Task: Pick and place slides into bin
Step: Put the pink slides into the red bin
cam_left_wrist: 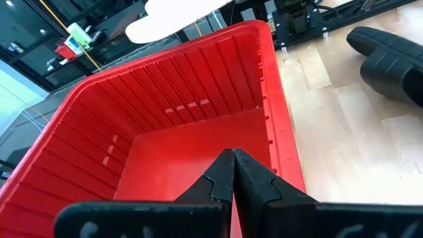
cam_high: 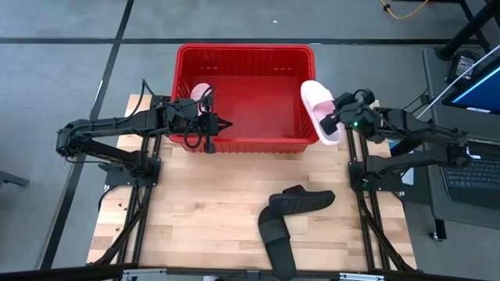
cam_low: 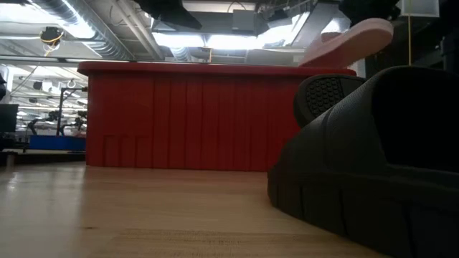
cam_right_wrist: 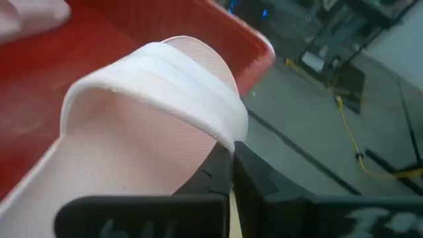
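Note:
The red bin stands at the table's far middle. One pale pink slide lies inside it at its left end, partly hidden by my left arm. My left gripper is shut and empty over the bin's near wall, toward its left. My right gripper is shut on the second pale pink slide above the bin's right wall. This slide also shows in the low view. Two black slides lie on the table near the front, one end of the first resting across the other. My right gripper pinches the pink slide's side edge between its two fingers, right beside where the broad strap meets the sole. The fingers come level from the table's right. The slide is lifted clear, tilted, above the bin's right rim.
The bin's floor is bare between the two pink slides. The bare wooden table spreads to the left of the black slides. A black slide fills the low view's right side. Beyond the table's right edge stands a desk with a screen.

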### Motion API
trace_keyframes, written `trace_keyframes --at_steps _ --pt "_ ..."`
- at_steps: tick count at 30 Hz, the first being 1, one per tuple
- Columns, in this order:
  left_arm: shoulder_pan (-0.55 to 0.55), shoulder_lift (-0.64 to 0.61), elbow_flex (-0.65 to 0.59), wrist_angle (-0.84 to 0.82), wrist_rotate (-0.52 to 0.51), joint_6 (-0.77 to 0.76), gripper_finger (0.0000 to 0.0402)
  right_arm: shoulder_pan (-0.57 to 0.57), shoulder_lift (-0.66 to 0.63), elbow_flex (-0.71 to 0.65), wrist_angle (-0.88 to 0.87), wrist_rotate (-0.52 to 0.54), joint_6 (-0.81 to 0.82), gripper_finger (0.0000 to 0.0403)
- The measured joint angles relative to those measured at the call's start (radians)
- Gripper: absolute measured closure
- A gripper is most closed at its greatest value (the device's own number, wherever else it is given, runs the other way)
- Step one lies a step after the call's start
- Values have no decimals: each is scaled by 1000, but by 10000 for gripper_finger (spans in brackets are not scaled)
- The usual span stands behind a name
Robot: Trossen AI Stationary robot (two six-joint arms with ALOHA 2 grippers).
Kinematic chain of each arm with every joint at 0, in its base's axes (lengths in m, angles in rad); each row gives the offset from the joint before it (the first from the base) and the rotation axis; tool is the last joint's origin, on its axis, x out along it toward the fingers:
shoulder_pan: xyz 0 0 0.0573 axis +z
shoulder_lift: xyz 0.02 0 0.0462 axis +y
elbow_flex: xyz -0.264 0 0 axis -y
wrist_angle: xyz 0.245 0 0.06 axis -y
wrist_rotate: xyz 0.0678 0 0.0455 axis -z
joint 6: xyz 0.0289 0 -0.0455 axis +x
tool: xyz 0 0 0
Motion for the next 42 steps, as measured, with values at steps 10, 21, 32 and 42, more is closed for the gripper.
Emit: trace_keyframes --at_steps 10,21,32,42 --pt "-97 0 0 27 -26 -9 400 183 107 17 117 75 -6 397" --pt "-283 22 0 76 -402 -123 398 322 283 101 214 170 -29 397" --pt "-429 121 0 261 -469 -8 389 393 423 105 482 213 -187 397" --pt "-517 227 -1 521 -662 255 323 398 431 106 568 214 -215 397"
